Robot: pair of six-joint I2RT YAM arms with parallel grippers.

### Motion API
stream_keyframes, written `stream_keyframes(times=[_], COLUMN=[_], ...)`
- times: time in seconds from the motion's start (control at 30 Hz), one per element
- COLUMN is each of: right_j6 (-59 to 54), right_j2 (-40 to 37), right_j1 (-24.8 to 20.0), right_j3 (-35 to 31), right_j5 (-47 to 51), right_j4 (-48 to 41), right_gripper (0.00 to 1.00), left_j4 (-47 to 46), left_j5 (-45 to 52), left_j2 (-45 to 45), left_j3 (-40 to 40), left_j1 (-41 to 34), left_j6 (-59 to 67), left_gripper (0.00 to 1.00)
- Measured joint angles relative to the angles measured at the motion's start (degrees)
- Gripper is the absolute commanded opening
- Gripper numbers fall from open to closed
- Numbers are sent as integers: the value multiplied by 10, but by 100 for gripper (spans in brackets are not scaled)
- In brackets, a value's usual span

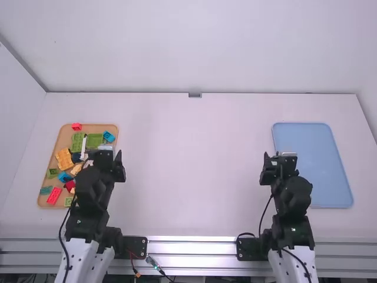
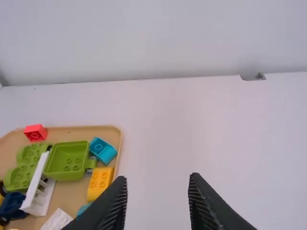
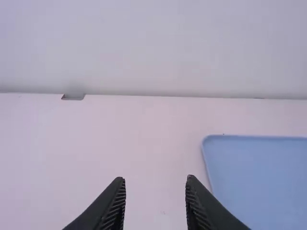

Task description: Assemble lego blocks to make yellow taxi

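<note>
White table (image 1: pixel 191 171) between left gripper (image 1: pixel 105 154) and right gripper (image 1: pixel 280 158), both open; blocks (image 1: pixel 64 159) beside the former, blue tray (image 1: pixel 321 165) beside the latter.

Tan tray (image 1: pixel 43 177), pale-blue tray (image 1: pixel 312 165), white table (image 1: pixel 194 171)

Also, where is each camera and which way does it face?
High view: above and behind, facing forward and down onto table; left arm, right arm show.
Left wrist view: on its wrist, facing forward over the tan tray; open left gripper shows.
Right wrist view: on its wrist, facing forward past the blue tray; open right gripper shows.
Each tray shows in high view too.
</note>
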Motion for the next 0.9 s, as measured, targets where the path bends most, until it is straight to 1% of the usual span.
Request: stream_keyframes(times=[0.37, 0.4, 0.43, 0.47, 0.57, 0.63, 0.7, 0.77, 0.8, 0.9], right_j6=[-18, -20, -21, -24, -29, -33, -36, -40, -40, -45], right_j2=[142, 164, 169, 188, 217, 250, 270, 297, 302, 329], right_j1=[-3, -3, -3, -3, -3, -3, -3, -3, -3, -3], right_j3=[105, 120, 124, 139, 160, 184, 199, 219, 222, 242], right_j5=[-17, -19, -19, -21, -24, -28, -31, -34, -34, -38], right_j4=[8, 8, 8, 9, 9, 9, 9, 10, 11, 13], right_gripper=[61, 64, 65, 68, 72, 77, 79, 83, 84, 87], left_j4=[-27, -30, -31, -31, -30, -31, -31, -33, -33, -47], left_j5=[-57, -66, -68, -78, -95, -99, -98, -98, -98, -101], left_j2=[160, 186, 191, 213, 245, 284, 307, 342, 346, 382], left_j3=[136, 157, 161, 179, 206, 240, 258, 285, 289, 315], left_j1=[-4, -6, -6, -6, 1, 23, 41, 76, 81, 127], left_j6=[18, 22, 22, 24, 24, 28, 32, 26, 25, 8], left_gripper=[61, 64, 65, 67, 72, 76, 79, 83, 84, 87])
